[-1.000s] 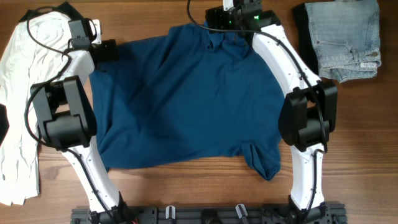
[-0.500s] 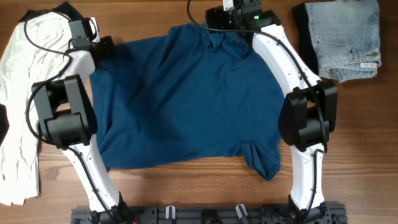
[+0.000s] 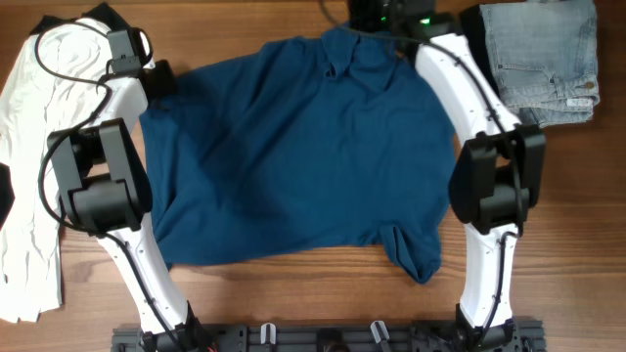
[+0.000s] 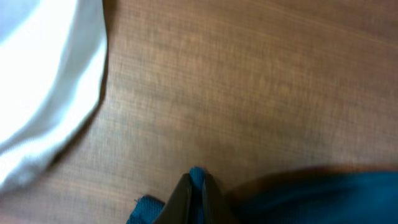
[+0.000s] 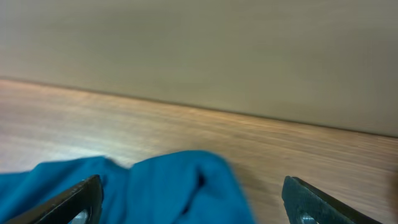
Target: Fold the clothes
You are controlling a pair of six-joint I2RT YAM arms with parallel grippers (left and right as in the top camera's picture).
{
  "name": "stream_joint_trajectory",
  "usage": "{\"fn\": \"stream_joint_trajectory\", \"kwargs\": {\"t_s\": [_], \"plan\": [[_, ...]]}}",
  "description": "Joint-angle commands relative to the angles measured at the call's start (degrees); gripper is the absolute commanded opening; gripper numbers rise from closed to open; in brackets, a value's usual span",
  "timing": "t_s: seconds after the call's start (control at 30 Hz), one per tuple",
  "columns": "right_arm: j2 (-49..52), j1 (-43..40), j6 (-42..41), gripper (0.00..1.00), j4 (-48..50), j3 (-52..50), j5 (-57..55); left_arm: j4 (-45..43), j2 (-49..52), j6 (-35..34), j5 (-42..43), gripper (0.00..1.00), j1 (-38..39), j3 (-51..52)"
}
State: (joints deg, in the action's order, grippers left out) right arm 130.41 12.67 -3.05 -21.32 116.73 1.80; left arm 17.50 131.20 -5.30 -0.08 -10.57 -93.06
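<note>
Overhead, the dark-blue shirt (image 3: 293, 156) lies spread across the middle of the frame, soft and matte, with shallow creases and one sleeve bunched at lower right. A white garment (image 3: 29, 98) sits rumpled in long folds down the left edge. Pale denim jeans (image 3: 548, 59), folded into a rough rectangle with seams showing, are at upper right. The table (image 3: 293, 293) under them is brown wood grain. The left claw (image 4: 196, 190), at the shirt's upper-left corner, is pinched tight on a small peak of blue cloth. The right claw (image 5: 196, 205), at the shirt's top edge by the collar, stands wide. Its dark fingers hover well above a soft hump of blue fabric without gripping it.
</note>
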Motion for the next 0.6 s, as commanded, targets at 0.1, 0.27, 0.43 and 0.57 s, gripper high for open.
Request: {"fn": "stream_joint_trajectory", "kwargs": {"t_s": [0.1,0.27,0.43,0.57], "plan": [[3.1,-2.5,-1.4,0.92,1.0,0.5,6.2,8.5,-9.7,-1.2,0.5,0.04,0.9,0.8],[4.0,-2.3,2.8,0.9,-4.3,2.5,9.4,13.1,-12.3,-1.2,0.5,0.04,2.3,0.8],[6.4,-2.3,4.6,0.89,-5.1,3.1,8.3,14.7,-12.3,-1.2,0.5,0.04,2.6,0.8],[9.7,-2.3,4.5,0.88,-4.0,3.1,8.3,15.2,-12.3,-1.2,0.5,0.04,2.6,0.8]]}}
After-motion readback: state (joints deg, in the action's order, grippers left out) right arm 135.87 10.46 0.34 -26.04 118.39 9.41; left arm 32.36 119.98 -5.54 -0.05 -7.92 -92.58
